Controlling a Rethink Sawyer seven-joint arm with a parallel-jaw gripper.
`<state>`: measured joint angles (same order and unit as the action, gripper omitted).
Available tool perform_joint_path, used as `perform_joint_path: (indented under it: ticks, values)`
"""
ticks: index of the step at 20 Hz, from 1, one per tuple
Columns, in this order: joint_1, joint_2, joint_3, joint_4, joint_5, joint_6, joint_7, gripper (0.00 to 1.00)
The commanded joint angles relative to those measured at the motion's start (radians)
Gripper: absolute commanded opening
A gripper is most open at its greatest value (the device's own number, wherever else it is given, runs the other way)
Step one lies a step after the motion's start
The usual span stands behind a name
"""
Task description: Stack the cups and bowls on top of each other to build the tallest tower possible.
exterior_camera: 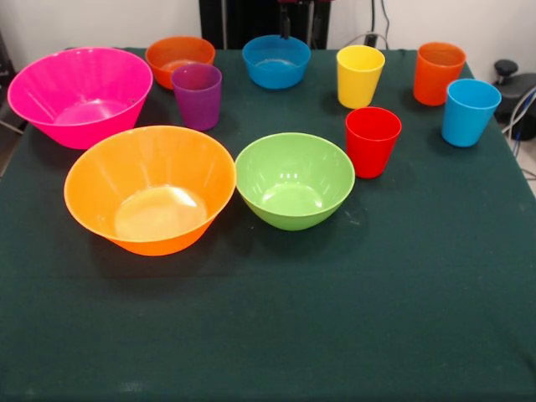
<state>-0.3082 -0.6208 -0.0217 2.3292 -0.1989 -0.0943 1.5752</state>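
- Gripper (286,25): only a dark tip showing at the top edge, hanging above the small blue bowl; cannot tell whether spread or pressed together; touching nothing.
- Small blue bowl (276,61): directly under that tip, upright and empty, at the far side of the table.
- Small orange bowl (178,59): left of the blue one, upright, partly hidden behind the purple cup.
- Purple cup (198,95): upright, mouth up, just in front of the small orange bowl and just beside the pink bowl's rim.
- Yellow cup (359,75): upright, right of the small blue bowl, standing apart from it.
- Orange cup (438,73): upright, further right, near the far right corner.
- Light blue cup (468,111): upright, just in front and to the right of the orange cup.
- Red cup (372,141): upright, in front of the yellow cup, just beside the green bowl's right rim.
- Green bowl (294,179): medium, upright, empty, near the middle, close beside the large orange bowl.
- Large orange bowl (150,188): upright, empty, left of the green one.
- Pink bowl (80,95): large, upright, empty, behind the large orange bowl at the far left.
- Nothing stacked: every cup and bowl resting separately on the dark green tablecloth (335,318).
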Motion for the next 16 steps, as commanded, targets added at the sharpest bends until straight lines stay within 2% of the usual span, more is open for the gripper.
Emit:
perform_joint_path:
  ticks: [1, 16]
  values:
    - [-0.017, 0.05, 0.055, -0.12, -0.045, -0.034, 0.117, 1.0]
    - [0.025, 0.017, 0.021, -0.149, -0.024, 0.022, 0.101, 1.0]
